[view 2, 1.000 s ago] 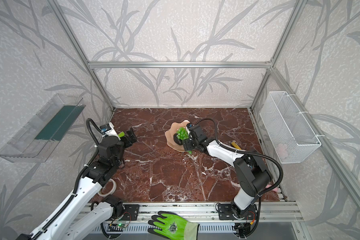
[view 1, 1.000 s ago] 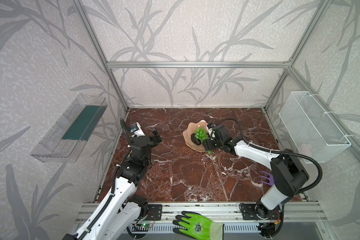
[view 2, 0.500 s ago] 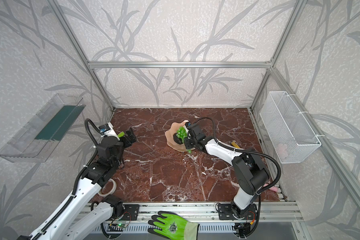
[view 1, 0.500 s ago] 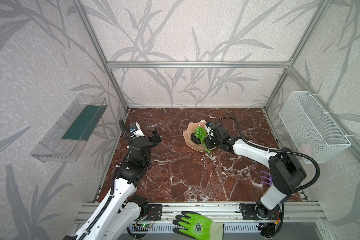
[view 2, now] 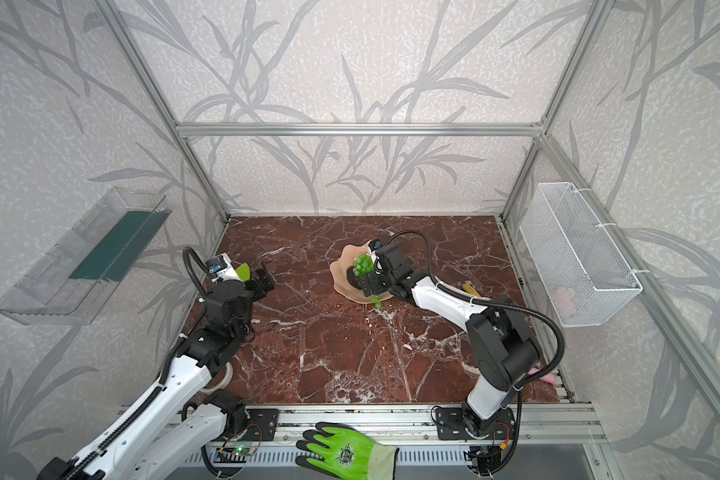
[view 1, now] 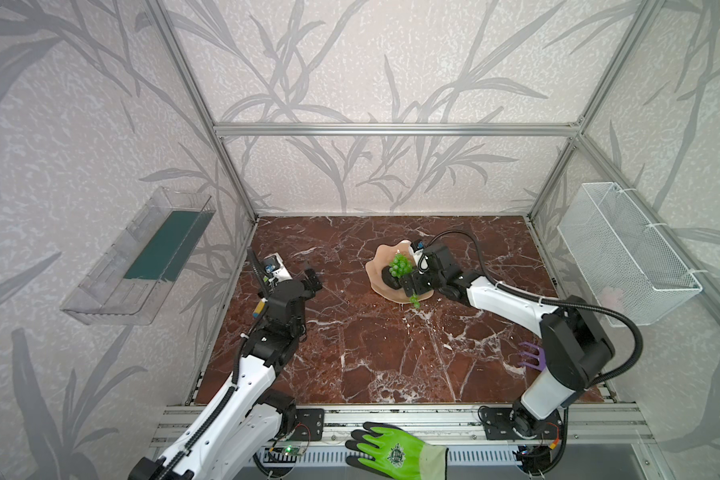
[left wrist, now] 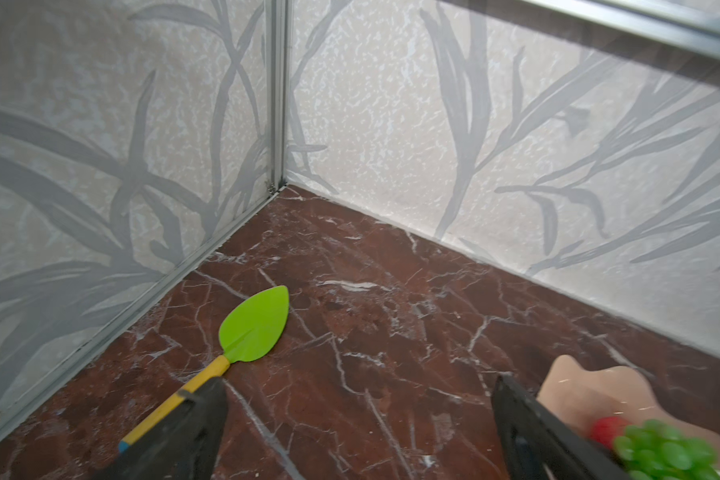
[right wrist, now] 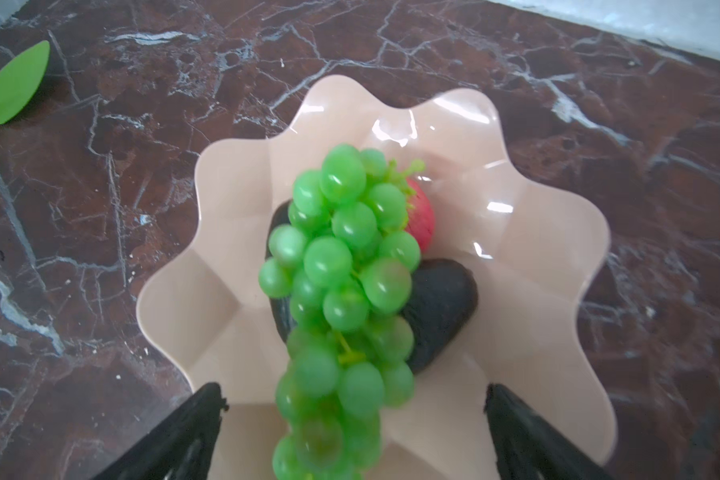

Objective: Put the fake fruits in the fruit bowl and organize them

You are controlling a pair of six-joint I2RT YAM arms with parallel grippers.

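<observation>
The peach-pink fruit bowl (right wrist: 537,291) with its wavy rim stands mid-table in both top views (view 1: 381,257) (view 2: 341,266). In it lie a red apple (right wrist: 422,220) and two dark avocados (right wrist: 437,311). The green grapes (right wrist: 341,257) are draped over them. The bunch's blurred tail runs between the fingers of my right gripper (right wrist: 355,395), which is open and touches none of it. A few grapes (view 1: 414,301) hang at the bowl's near rim. My left gripper (left wrist: 359,381) is open and empty over bare marble, left of the bowl (left wrist: 591,386).
A green-bladed toy trowel (left wrist: 258,328) lies by the left wall near my left gripper (view 2: 258,282). A purple rake (view 1: 531,357) sits behind the right arm's base. A wire basket (view 1: 624,253) hangs on the right wall and a clear tray (view 1: 142,257) on the left.
The right gripper has opened and let go of the grapes, which now rest on the fruit in the bowl. The left arm has moved down a little.
</observation>
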